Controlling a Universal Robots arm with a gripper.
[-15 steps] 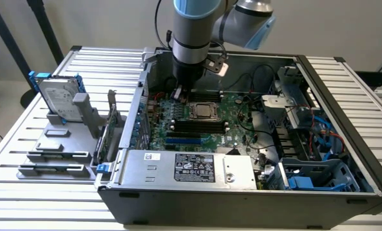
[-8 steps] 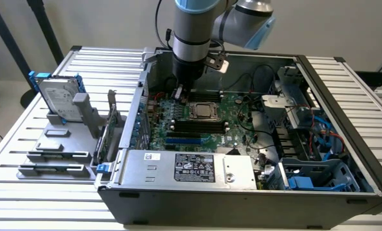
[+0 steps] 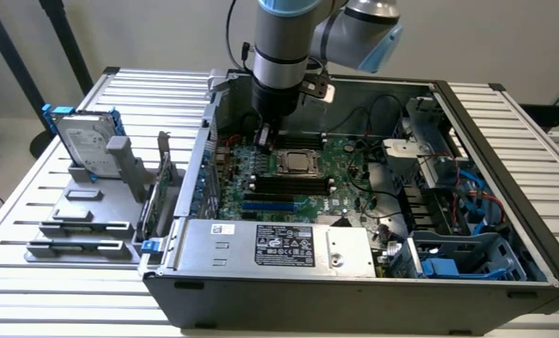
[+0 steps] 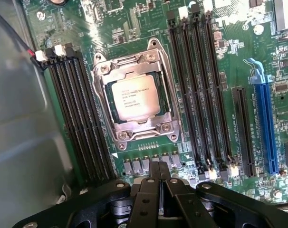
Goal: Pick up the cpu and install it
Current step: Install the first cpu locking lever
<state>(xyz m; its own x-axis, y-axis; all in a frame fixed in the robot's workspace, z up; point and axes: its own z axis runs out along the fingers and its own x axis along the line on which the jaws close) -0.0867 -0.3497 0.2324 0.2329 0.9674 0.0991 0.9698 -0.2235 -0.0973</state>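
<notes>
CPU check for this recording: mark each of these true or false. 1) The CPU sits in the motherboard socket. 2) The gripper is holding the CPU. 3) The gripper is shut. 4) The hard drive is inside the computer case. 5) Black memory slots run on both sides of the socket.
1) True: the cpu lies in the socket on the motherboard.
2) False: the gripper holds nothing and is apart from the cpu.
3) True: its fingers are together.
4) False: the hard drive stands in a grey holder outside the computer case, on the exterior view's left.
5) True: memory slots flank the socket on both sides.
</notes>
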